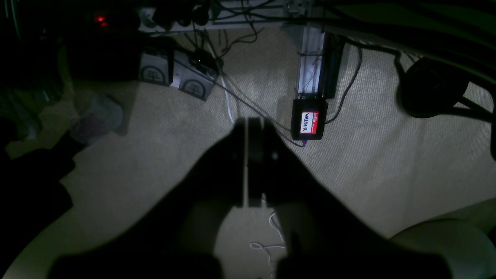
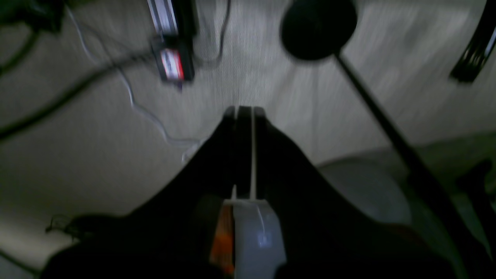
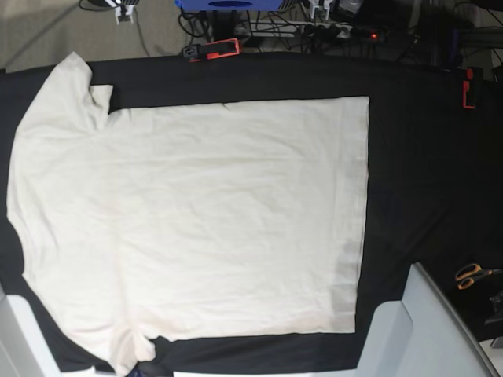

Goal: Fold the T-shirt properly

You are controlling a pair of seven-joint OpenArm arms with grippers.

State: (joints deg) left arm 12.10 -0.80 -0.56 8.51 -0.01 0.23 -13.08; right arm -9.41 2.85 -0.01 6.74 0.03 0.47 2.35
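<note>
The cream T-shirt (image 3: 196,220) lies spread flat on the black tablecloth (image 3: 424,173) in the base view. Its sleeves are at the left and its straight hem is at the right. It does not show in either wrist view. My left gripper (image 1: 248,126) is shut and empty, and it points at carpeted floor away from the shirt. My right gripper (image 2: 244,110) is also shut and empty over the carpet; that view is blurred. In the base view only the tips of my grippers show at the top edge.
Orange-handled scissors (image 3: 471,275) lie on the cloth at the right. Red clamps (image 3: 214,49) (image 3: 468,88) hold the cloth's far and right edges. Cables, a black box with a red label (image 1: 309,124) and a black round stand base (image 1: 432,87) lie on the carpet.
</note>
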